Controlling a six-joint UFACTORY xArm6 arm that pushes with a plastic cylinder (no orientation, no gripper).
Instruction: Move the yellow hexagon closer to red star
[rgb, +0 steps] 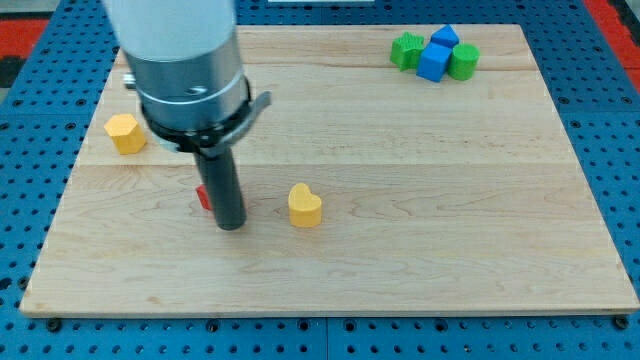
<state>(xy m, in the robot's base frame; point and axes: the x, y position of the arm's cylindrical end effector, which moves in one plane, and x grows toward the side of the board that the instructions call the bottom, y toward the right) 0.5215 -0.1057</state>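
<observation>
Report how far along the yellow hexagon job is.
Done: nothing visible yet; the yellow hexagon sits near the board's left edge, well apart from the red block, which is mostly hidden behind the rod, so its star shape cannot be confirmed. In hand: my tip stands beside the red block, left of the yellow heart, not at the hexagon. Left: reach the hexagon and push it toward the red block.

My tip (231, 224) stands against a red block (203, 197), mostly hidden behind my rod. A yellow heart (305, 206) sits just to the view's right. The yellow hexagon (125, 133) stands apart, unobstructed.
</observation>
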